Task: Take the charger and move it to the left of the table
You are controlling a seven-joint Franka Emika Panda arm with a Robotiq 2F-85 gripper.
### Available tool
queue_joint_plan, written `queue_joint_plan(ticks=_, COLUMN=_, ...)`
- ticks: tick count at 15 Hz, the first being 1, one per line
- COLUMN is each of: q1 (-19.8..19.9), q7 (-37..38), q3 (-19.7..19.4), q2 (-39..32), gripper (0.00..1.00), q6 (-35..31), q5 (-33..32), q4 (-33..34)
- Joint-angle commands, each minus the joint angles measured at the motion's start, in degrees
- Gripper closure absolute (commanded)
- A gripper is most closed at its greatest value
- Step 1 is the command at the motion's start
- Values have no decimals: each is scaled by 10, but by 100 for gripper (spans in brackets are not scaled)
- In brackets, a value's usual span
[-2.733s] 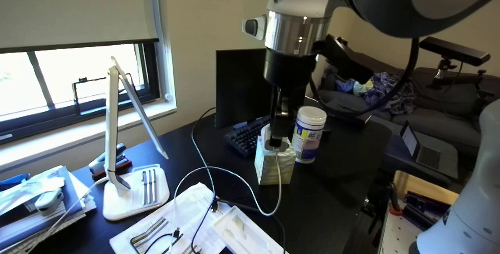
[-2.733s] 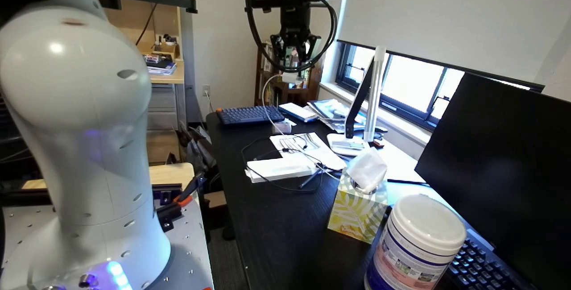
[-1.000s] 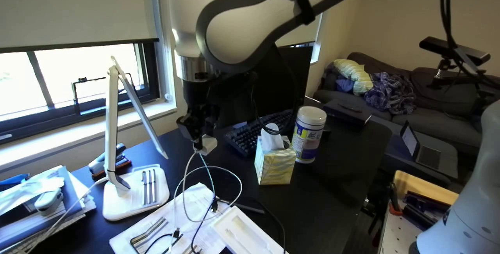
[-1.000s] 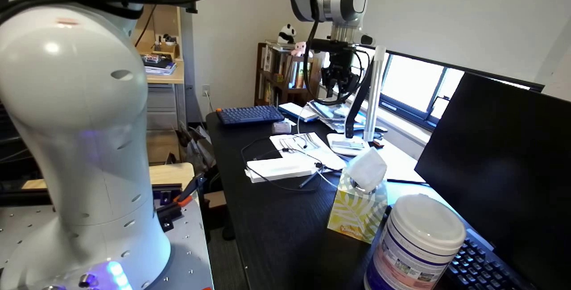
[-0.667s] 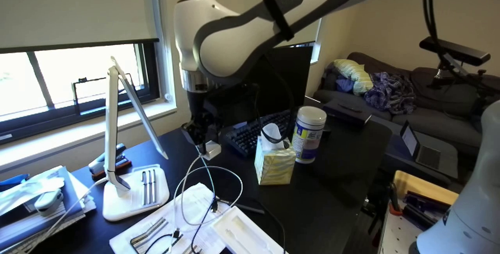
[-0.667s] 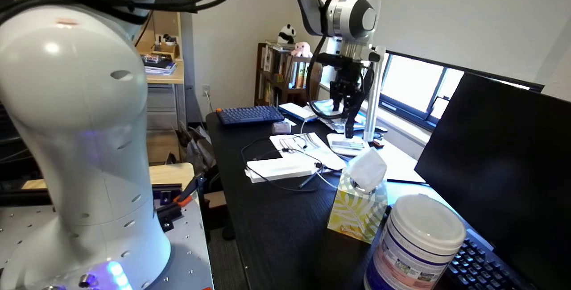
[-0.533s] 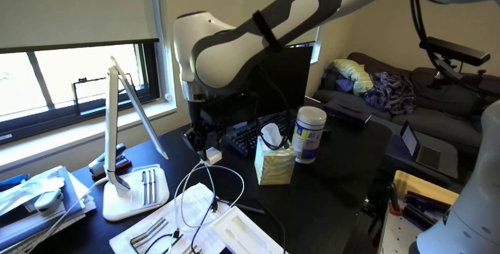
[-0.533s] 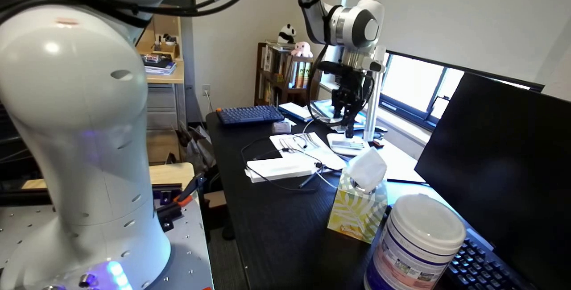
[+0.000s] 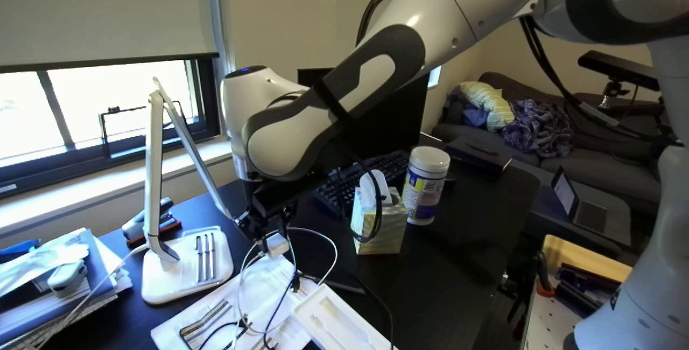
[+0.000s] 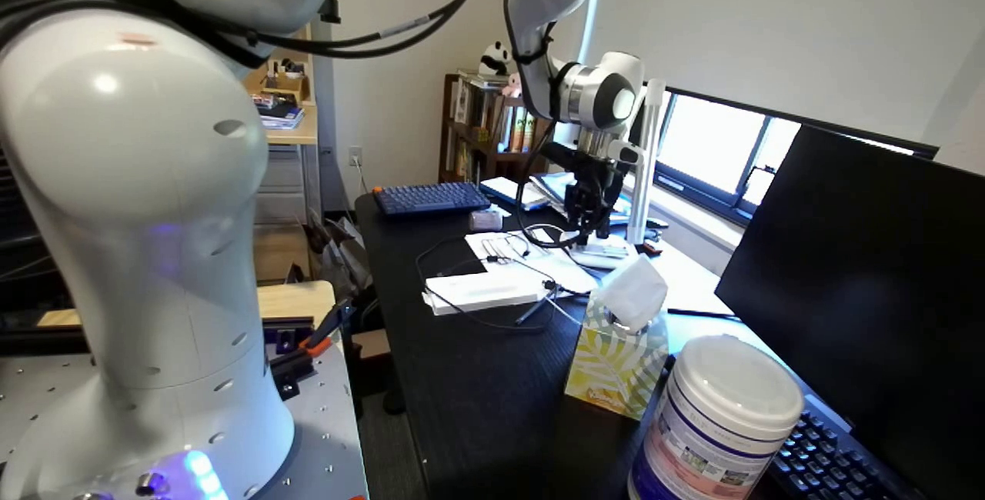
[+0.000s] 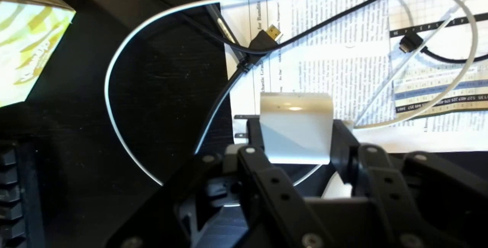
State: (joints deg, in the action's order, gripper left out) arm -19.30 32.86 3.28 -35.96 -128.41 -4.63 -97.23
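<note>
The charger is a white block (image 11: 296,129) with two prongs and a long thin white cord (image 11: 108,87). My gripper (image 11: 296,135) is shut on the block, with one finger against each side, in the wrist view. In an exterior view the block (image 9: 278,245) hangs low at the fingertips, over the back edge of the papers, and the cord (image 9: 335,256) loops over the papers and the black desk. In an exterior view the gripper (image 10: 591,227) is beside the lamp and the block is hard to make out. The table (image 9: 441,285) is the black-topped desk.
A white desk lamp (image 9: 155,177) stands close to the gripper. Papers (image 9: 226,307), a white tray (image 9: 339,320) and black cables (image 11: 228,84) lie below. A tissue box (image 9: 379,231), wipes tub (image 9: 427,186), keyboard (image 9: 395,167) and monitor (image 10: 839,292) stand on the desk.
My gripper has carried the charger from over the tissue box toward the lamp and papers, and lowered it. The white cord has shifted along. The grip has stayed shut.
</note>
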Motion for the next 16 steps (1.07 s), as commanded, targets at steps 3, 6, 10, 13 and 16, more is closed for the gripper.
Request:
queue_joint_plan(ticks=3, q1=-23, q7=10, q3=-26, q2=-24, gripper=23, q6=-53, q5=-19, q4=24)
queue_joint_plan(ticks=6, q1=-18, q7=-3, q3=-20, q2=-29, gripper=5, q6=-74, q5=-4, q4=26)
queue_joint_plan(ticks=10, q1=-14, q7=-11, q3=-14, q2=-31, gripper=0, q6=-78, q5=7, q4=27)
queue_joint_plan(ticks=13, q1=-13, q7=-24, q3=-13, q2=-32, gripper=0, q6=-79, q5=2, q4=28)
queue_joint_plan(ticks=16, q1=-28, q7=-19, q3=4, q2=103, gripper=0, q6=-75, q5=0, q4=-97)
